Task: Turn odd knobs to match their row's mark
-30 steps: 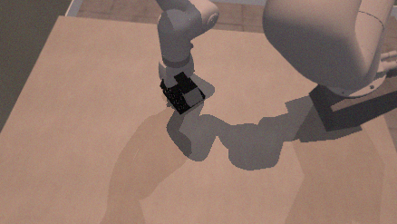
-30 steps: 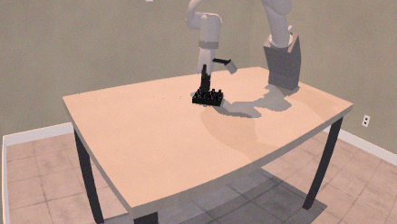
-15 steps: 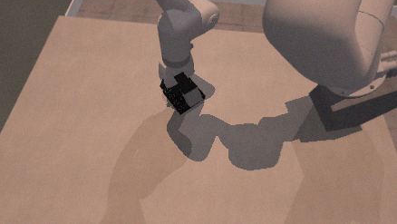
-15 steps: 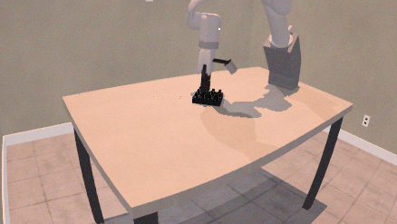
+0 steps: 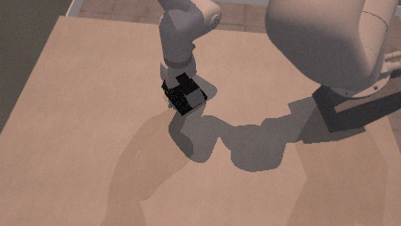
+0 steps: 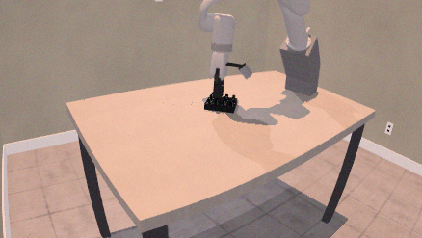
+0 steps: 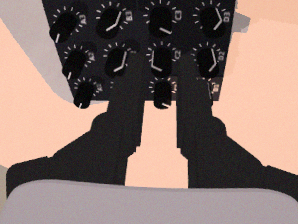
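Gripper slightly spread, nothing pinched — C2 between fingertips, upper centre of wrist frame; likely needs straight lowering.

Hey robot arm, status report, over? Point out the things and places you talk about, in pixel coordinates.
End effector (image 5: 185, 105) (image 6: 219, 97) (image 7: 161, 74) partly open, fingers straddling knob C1 (image 7: 162, 94). Knob box (image 5: 173, 100) (image 6: 220, 107) (image 7: 141, 44) on table. Fingers hide knob B1.

Knob C1 lies between the end effector's fingers; outside them, knobs B2 and D2 crowd the fingertips closely.
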Robot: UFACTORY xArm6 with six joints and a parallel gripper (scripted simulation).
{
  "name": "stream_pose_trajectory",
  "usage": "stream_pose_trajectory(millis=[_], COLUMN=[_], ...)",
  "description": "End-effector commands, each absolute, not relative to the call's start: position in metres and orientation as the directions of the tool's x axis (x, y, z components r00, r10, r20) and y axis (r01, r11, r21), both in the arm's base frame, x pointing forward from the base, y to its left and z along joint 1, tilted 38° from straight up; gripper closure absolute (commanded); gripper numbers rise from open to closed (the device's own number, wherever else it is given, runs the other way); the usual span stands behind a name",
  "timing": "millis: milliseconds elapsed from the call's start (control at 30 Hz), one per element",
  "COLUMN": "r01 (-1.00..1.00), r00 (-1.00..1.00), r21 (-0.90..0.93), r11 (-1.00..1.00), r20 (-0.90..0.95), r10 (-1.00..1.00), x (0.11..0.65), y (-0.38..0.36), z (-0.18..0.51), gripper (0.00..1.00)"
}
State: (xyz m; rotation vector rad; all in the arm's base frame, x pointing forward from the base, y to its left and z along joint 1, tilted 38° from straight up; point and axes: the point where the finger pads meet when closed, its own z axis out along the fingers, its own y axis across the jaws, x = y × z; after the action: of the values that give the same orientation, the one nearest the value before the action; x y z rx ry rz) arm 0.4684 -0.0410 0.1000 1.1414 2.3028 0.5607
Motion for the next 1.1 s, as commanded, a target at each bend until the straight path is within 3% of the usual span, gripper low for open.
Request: stream_pose_trajectory(millis=[0, 1067], r01=[0.606, 0.606], r00=[-0.519, -0.519], r21=[0.562, 0.563], r11=[0.563, 0.563], r20=[-0.256, -0.256], r10=[0.815, 0.815], x=[0.4688, 0.4751], y=[-0.0413, -0.0398], z=[0.1009, 0.0927], gripper=[0.81, 0.81])
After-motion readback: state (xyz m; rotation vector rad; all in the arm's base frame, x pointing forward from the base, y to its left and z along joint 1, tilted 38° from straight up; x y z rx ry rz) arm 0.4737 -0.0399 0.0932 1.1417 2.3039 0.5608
